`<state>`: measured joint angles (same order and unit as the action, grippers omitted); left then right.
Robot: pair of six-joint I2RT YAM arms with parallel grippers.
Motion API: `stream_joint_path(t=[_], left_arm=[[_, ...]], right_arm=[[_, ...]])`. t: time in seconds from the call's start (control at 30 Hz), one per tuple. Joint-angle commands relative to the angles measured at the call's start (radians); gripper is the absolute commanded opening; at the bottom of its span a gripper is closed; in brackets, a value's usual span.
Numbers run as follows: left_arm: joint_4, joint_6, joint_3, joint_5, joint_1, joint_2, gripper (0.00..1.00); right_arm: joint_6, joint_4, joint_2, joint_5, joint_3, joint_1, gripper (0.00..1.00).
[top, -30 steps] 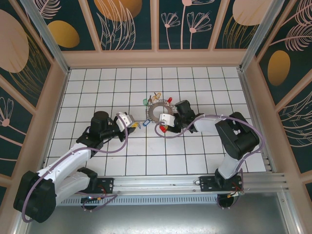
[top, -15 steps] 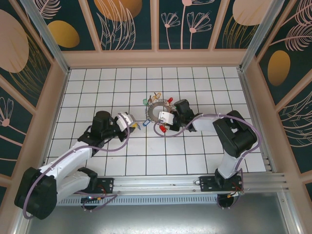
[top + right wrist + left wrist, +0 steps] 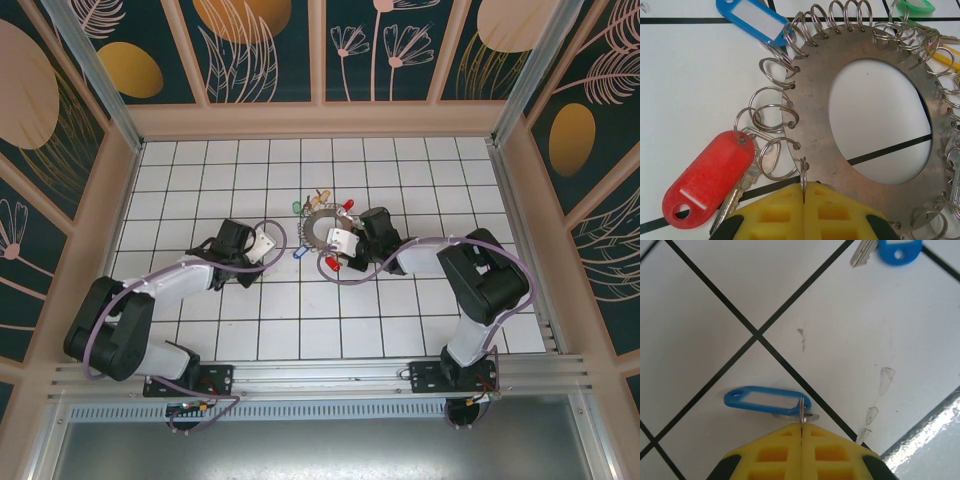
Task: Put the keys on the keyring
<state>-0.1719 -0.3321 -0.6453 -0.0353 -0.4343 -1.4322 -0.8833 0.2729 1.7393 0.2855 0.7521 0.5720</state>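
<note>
White tiled floor [image 3: 200,330] — left pincer [image 3: 801,432] clenched on blue-tagged key [image 3: 765,401], right pincer [image 3: 804,186] clenched on keyring [image 3: 820,120]

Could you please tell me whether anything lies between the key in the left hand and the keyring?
No. Only bare tiles lie between the left hand, shut on a blue-tagged key, and the keyring. The right hand pinches a loop on the keyring's rim.
</note>
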Motion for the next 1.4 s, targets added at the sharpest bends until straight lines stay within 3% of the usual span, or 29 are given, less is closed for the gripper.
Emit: stream_joint_path(t=[0.0,0.17,0.33,0.47,0.57,0.67,0.8,0.93,1.1,1.37], left_arm=[[-0.059,0.035,-0.045,-0.006,-0.003,-0.038,0.14],[-0.022,0.051,-0.048,-0.102,-0.002,0.003,0.33],[0.057,0.026,-0.036,-0.222,-0.003,0.165,0.39],[0.259,-0.038,0.023,-0.384,-0.003,0.329,0.53],[0.444,-0.078,0.06,-0.492,-0.003,0.365,0.62],[0.468,-0.138,-0.009,-0.576,-0.003,0.292,0.6],[0.449,-0.218,-0.12,-0.689,-0.003,0.162,0.48],[0.548,-0.207,-0.163,-0.789,-0.004,0.074,0.45],[0.668,-0.174,-0.199,-0.841,-0.014,0.02,0.46],[0.624,-0.209,-0.244,-0.903,-0.067,-0.017,0.37]], right_arm=[[0.027,0.067,-0.049,0.038,-0.031,0.002,0.0],[0.054,0.169,-0.096,0.055,-0.091,0.002,0.0],[0.087,0.292,-0.176,0.114,-0.175,-0.008,0.0],[0.114,0.348,-0.246,0.171,-0.215,-0.018,0.0],[0.112,0.34,-0.298,0.216,-0.221,-0.019,0.0],[0.051,0.28,-0.35,0.238,-0.213,-0.019,0.0],[0.019,0.186,-0.408,0.282,-0.179,-0.063,0.0],[-0.001,0.114,-0.437,0.339,-0.139,-0.083,0.0],[-0.003,0.031,-0.452,0.411,-0.074,-0.099,0.0],[0.02,-0.001,-0.468,0.542,-0.006,-0.125,0.0]])
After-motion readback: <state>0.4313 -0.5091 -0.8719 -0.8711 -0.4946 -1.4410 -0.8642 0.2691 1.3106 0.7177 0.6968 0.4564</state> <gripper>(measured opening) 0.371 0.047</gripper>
